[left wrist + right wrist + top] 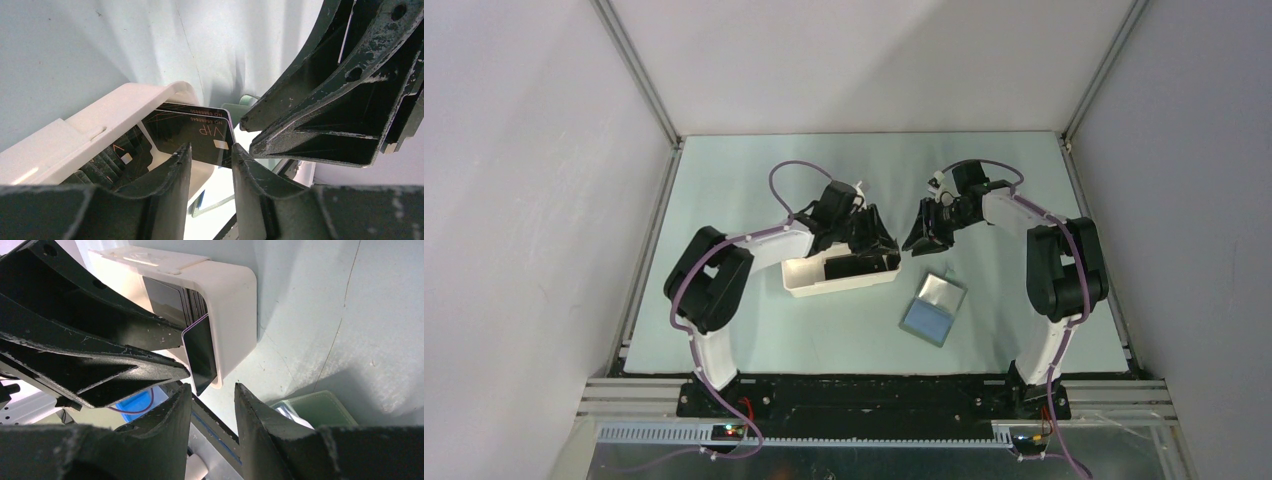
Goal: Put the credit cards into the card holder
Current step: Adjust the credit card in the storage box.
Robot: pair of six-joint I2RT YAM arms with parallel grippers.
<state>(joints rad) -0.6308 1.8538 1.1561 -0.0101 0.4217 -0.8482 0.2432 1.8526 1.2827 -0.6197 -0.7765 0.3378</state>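
Note:
Several black credit cards (854, 265) stand in a white tray (824, 285). Two of them, one marked VIP (192, 132), stick out over the tray's rounded right end (170, 92). My left gripper (211, 147) is right at them. Its jaws stand apart, and the VIP card's lower corner lies just beyond the tips, its right edge against the right fingertip (237, 152). In the right wrist view the same card (200, 355) hangs past the tray wall (230, 295). My right gripper (212, 387) sits just under it, open and holding nothing. The card holder (934, 307) lies open on the table.
Both grippers (871, 235) (921, 235) meet tip to tip above the tray's right end. The right gripper (247, 135) fills the upper right of the left wrist view. The card holder's green edge (320, 407) lies close below the right gripper. Grey walls enclose the table.

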